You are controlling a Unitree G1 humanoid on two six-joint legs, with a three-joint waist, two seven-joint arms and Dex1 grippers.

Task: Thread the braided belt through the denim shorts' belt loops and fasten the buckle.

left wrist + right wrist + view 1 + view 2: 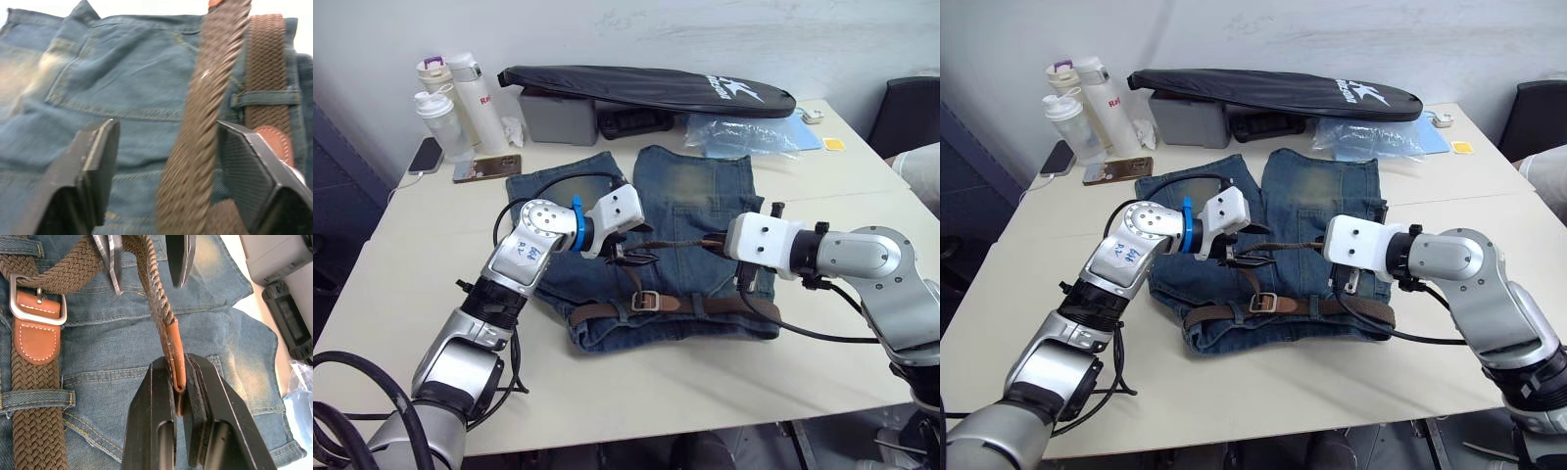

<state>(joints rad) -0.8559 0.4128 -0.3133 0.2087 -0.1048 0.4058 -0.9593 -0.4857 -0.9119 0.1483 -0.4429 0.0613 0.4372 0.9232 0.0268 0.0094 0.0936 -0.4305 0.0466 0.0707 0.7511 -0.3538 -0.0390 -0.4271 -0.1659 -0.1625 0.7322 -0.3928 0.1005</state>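
The right gripper (180,396) is pinched tight on the tan leather tip of the braided belt (151,279), which curves loosely from it, raised over the middle of the frame. The left gripper (166,161) has its 2 fingers (98,161) spread wide, with the belt strap running between them, untouched by the pads. Under both lie the denim shorts (690,201), flat at the table's centre, waistband toward the lower frame edge. There the belt passes under the belt loops (36,399), and the buckle (645,301) sits at lower centre. A long black bag (646,90) crosses the upper frame; bottles (460,103) and phones stand upper left, a plastic bag (744,135) upper right. Both arms reach inward from the lower corners, elbows bent, wrists level above the shorts.
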